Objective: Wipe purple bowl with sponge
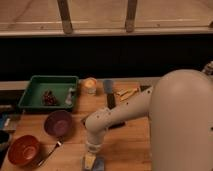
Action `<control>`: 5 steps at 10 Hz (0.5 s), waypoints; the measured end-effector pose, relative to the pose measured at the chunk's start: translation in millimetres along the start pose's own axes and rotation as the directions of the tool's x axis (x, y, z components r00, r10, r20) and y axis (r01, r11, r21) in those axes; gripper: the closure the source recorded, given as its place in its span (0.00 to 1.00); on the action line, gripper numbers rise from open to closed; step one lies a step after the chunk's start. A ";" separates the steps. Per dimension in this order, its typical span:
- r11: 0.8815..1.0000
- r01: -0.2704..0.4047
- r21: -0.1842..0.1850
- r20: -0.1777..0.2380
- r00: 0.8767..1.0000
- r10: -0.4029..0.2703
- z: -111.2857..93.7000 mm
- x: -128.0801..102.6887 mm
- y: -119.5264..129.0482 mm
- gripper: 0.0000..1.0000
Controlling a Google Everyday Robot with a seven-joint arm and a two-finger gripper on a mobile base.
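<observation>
The purple bowl (59, 123) sits on the wooden table, left of the middle. My gripper (92, 161) points down at the table's front edge, to the right of and nearer than the bowl, apart from it. A blue-grey pad, the sponge (98, 164), shows right at the gripper's tip, with a yellowish patch beside it. I cannot tell whether the gripper holds it. The white arm (115, 116) reaches in from the right.
A reddish-orange bowl (23, 150) sits at the front left with a fork (49, 151) beside it. A green tray (48, 91) stands at the back left. A yellow cup (90, 85), a blue-headed tool with a dark handle and yellow pieces (125, 93) are at the back.
</observation>
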 end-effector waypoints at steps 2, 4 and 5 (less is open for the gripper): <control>1.000 0.010 0.026 0.013 1.000 -0.011 -13.0 -2.0 2.0 1.00; 0.998 0.016 0.057 0.021 1.000 -0.018 -28.9 -2.1 3.8 1.00; 0.997 0.020 0.078 0.025 0.999 -0.023 -39.0 -2.9 3.9 1.00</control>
